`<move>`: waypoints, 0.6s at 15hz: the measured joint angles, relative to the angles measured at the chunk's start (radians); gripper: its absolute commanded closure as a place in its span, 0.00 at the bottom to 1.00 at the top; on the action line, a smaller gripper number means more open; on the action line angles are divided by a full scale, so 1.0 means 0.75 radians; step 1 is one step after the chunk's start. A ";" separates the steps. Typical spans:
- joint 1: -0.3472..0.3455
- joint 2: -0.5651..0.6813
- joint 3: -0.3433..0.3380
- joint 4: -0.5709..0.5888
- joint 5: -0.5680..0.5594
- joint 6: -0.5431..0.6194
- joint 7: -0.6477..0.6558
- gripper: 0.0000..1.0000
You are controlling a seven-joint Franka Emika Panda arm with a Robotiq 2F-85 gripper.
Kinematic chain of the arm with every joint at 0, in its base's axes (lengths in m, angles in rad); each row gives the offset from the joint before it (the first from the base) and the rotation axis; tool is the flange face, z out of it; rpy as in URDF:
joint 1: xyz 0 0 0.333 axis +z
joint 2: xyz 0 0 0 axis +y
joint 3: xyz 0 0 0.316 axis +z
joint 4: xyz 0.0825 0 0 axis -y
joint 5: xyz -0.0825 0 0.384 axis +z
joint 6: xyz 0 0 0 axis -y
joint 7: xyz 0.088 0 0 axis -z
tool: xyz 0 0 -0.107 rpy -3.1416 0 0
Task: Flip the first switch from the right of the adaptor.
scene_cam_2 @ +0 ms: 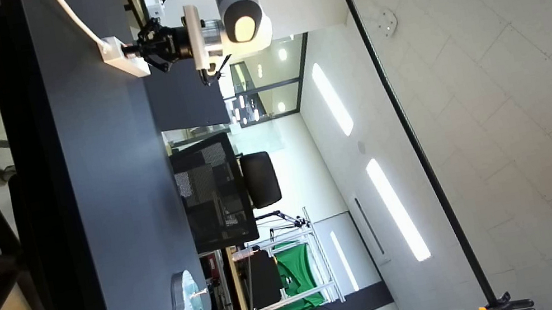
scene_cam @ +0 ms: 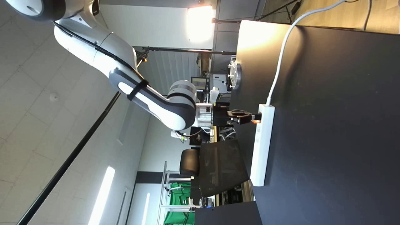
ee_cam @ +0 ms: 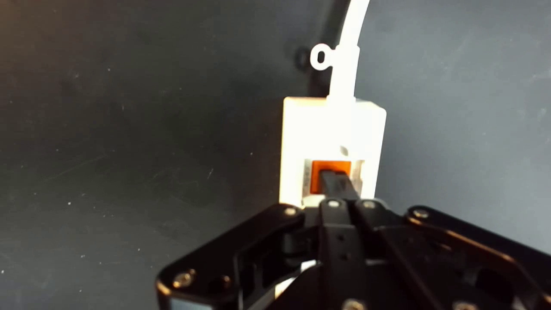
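Nearest the wrist camera stood the gripper, its two fingers laid together with no gap I could make out and nothing held between them. In that wrist view their tips covered the lower right of an orange switch, whose top and left edges showed bare, set near the end of the white adaptor. I could not tell whether they bore on it or hung just above, nor which way it was tipped.

In an exterior view the adaptor lay on the dark table, tips at the end where the cable came out; I took that orange switch for the one the task meant.

In an exterior view the arm held the gripper over that same end, roughly square to the table. To do the press well, I judged, I needed the paired fingers as one blunt poker, set on whichever half of the switch stood raised, then pushed straight down, softly, until it snapped over. A sidelong shove could have slid the adaptor along the table.
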 measured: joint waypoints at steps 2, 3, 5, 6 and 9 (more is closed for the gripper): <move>0.050 -0.014 -0.032 -0.031 -0.081 0.049 0.099 1.00; 0.079 -0.021 -0.052 -0.048 -0.128 0.075 0.154 1.00; 0.151 -0.035 -0.105 -0.087 -0.235 0.134 0.277 1.00; 0.195 -0.041 -0.139 -0.109 -0.302 0.167 0.347 1.00; 0.392 -0.049 -0.312 -0.185 -0.550 0.310 0.614 1.00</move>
